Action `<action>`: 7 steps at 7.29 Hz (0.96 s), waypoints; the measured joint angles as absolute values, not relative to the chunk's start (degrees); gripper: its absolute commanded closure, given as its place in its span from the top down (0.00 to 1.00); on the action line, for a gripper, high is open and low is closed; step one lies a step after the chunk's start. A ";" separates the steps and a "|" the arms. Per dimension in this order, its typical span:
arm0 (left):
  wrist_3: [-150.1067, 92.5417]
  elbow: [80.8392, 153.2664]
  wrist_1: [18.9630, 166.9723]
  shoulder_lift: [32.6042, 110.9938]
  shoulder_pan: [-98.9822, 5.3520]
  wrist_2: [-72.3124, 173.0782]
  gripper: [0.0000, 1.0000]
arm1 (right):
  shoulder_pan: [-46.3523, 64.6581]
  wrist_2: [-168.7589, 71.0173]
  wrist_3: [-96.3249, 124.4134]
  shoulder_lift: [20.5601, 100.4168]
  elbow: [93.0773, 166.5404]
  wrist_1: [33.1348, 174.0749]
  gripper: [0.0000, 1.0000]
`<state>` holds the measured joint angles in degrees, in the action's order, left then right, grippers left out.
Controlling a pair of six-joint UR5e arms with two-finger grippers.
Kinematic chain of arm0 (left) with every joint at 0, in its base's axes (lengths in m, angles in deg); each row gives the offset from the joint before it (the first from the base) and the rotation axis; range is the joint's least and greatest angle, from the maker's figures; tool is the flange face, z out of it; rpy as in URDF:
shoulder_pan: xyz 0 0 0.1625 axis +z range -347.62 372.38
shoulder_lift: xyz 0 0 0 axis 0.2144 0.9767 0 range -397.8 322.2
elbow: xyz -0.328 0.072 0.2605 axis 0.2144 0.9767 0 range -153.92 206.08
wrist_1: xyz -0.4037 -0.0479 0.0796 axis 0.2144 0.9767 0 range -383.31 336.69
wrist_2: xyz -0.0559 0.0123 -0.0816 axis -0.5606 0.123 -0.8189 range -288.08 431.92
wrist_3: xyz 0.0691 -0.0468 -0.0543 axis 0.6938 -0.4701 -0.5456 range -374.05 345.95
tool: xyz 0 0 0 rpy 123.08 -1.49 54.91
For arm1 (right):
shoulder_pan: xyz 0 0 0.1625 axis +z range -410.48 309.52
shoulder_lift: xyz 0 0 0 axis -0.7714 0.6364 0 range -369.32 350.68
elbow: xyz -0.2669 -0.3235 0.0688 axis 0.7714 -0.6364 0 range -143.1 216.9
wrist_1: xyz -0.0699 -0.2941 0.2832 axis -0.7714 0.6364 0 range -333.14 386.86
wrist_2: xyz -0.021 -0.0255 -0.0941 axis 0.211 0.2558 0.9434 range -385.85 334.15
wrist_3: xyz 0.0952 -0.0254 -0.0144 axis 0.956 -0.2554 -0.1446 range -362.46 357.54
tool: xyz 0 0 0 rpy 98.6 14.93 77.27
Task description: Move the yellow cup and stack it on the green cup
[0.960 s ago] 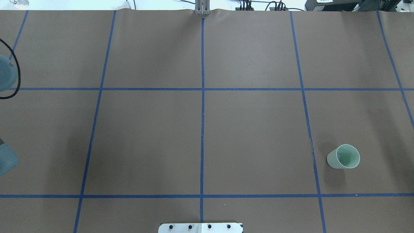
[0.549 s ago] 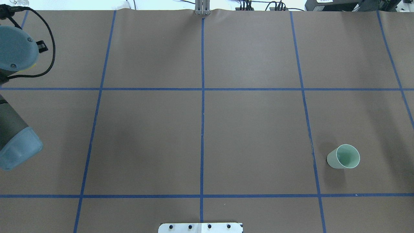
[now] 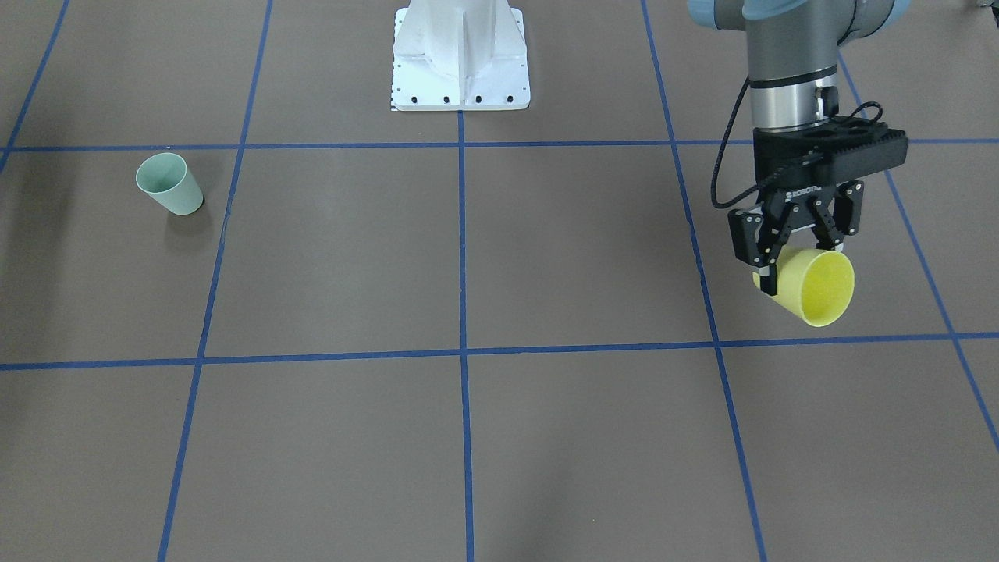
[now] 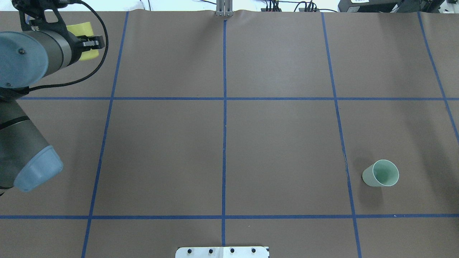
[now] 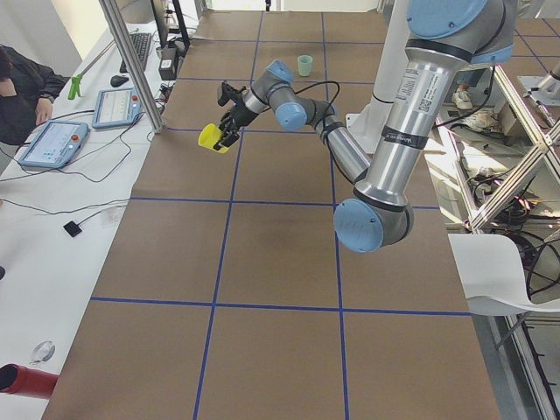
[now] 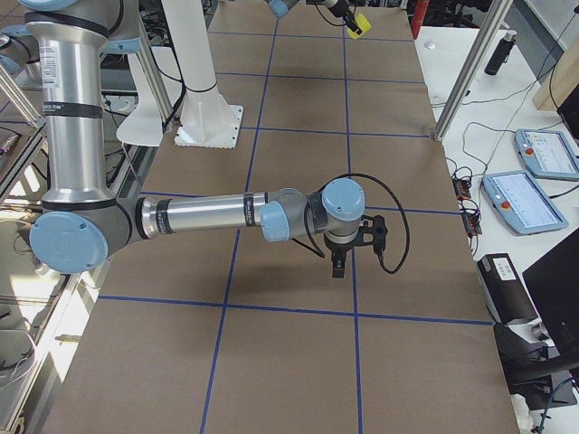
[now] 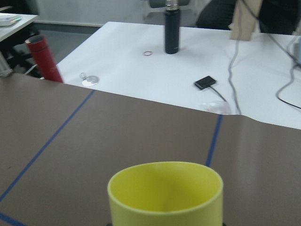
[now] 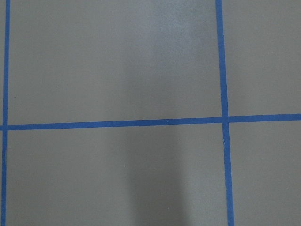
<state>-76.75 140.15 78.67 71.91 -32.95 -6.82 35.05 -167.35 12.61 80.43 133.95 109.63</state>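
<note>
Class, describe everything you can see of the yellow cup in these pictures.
The yellow cup is a plain, bright lemon tumbler, plastic by its look, tapered, handleless and empty. The left claw grips its lower body and holds it tipped sideways above the table, its open mouth towards the front-facing camera. Nothing else touches it.

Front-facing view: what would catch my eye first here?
The bright yellow cup stands out first, held tipped sideways by the black left gripper at that view's right. Far across the brown table with its blue tape grid, a pale green cup stands alone, upright and empty.
</note>
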 measured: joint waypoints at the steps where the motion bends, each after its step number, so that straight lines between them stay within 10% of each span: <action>1: -72.54 137.97 86.30 71.81 -32.18 -10.22 0.00 | 33.88 -167.35 13.05 79.41 133.99 109.52 0.99; 7: -49.04 128.17 112.62 72.30 -28.83 -29.30 0.00 | 18.80 -166.02 31.75 65.84 133.72 109.47 0.98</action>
<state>-49.04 128.17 112.62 72.30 -28.83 -29.30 18.80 -166.02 31.75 65.84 133.72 109.47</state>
